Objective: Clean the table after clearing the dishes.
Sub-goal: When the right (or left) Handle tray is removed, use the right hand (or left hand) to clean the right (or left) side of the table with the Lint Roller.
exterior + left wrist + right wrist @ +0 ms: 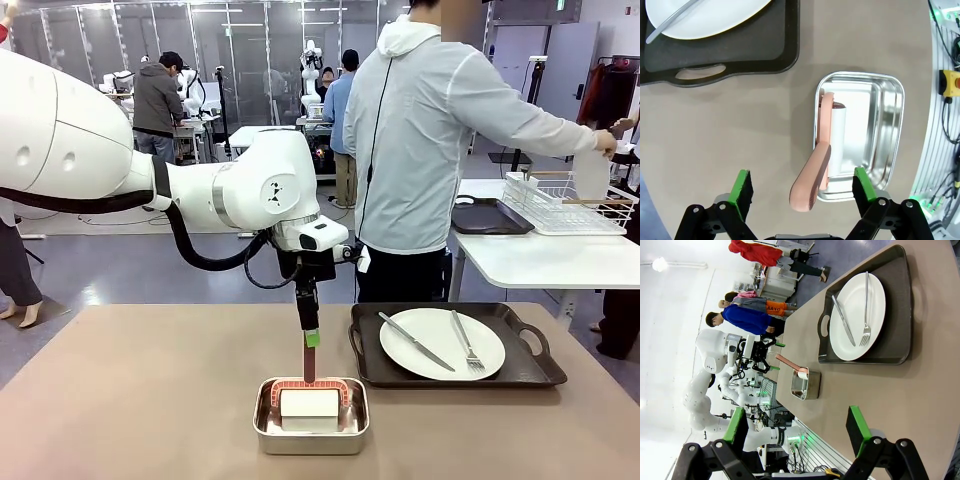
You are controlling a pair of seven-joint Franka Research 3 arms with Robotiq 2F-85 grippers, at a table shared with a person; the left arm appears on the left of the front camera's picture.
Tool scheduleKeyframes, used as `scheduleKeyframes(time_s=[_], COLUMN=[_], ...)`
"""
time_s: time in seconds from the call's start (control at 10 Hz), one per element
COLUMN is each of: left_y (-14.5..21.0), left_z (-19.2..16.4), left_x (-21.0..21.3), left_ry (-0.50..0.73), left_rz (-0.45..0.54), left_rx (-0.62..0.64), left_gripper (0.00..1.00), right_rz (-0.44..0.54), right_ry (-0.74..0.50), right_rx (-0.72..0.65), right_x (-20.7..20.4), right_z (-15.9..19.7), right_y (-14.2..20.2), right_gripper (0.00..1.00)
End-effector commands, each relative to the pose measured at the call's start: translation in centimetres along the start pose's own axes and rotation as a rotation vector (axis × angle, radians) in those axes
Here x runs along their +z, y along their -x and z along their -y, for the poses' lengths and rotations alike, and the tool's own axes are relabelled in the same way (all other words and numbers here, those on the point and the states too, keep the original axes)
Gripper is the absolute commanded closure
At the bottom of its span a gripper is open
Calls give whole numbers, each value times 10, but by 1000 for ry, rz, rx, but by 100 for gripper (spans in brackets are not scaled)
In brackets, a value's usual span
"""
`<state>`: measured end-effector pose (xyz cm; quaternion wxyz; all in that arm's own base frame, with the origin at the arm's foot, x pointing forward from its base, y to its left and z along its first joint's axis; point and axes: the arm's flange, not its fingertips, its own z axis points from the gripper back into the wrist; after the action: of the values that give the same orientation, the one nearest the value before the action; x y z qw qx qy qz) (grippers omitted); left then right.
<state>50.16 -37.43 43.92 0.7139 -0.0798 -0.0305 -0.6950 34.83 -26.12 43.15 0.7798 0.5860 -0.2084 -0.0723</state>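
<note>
The taupe-brown tabletop (150, 400) spreads wide before me, most of its top bare. My left arm (100, 150) comes in from its left side and bends down over the middle. Across the far edge a person (420, 150) in a pale hooded jacket stands turned away towards a white side table (540, 262). One hand is at a wire dish rack (565, 205) there, which stands beside a second dark tray (490, 217).

On my tabletop, close to the far edge and right of the middle, lies a dark handled tray (525, 365). It carries a round white plate (440, 328). A knife (415, 341) and a fork (465, 345) lie on the plate, apart from each other, with both handles pointing to the far edge.

Near the near edge, about midway along it, sits a small steel pan (268, 425), close beside the tray. A white block (310, 403) rests inside it, and a pink handle (309, 362) rises from the block, nearly upright.

My left pincer (802, 182) hangs just above that pan with its green pads spread wide. The top of the handle stands between them and touches neither. My right pincer (796, 420) hovers over the tabletop off beyond the tray, its fingers likewise apart with nothing between them.
</note>
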Motion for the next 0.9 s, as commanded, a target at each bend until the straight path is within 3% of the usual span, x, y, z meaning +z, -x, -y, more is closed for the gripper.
scheduleKeyframes(time_s=[0.0, 0.2, 0.4, 0.6, 0.8], left_y=[0, 5, 41, 114, 215], left_z=[0, -25, -35, -29, -17], left_x=[0, 57, 100, 142, 169], left_ry=[0, 75, 166, 247, 253], left_rz=[0, 79, 262, 578, 810], left_rx=[0, 234, 444, 640, 830], left_gripper=[0, 0, 0, 0, 0], right_rz=[-2, -2, -2, -2, -2], right_ry=[-8, -8, -8, -8, -8], right_rx=[4, 4, 4, 4, 4], right_x=[1, 1, 1, 1, 1], right_z=[-3, -3, -3, -3, -3], right_y=[2, 2, 2, 2, 2], right_gripper=[0, 0, 0, 0, 0])
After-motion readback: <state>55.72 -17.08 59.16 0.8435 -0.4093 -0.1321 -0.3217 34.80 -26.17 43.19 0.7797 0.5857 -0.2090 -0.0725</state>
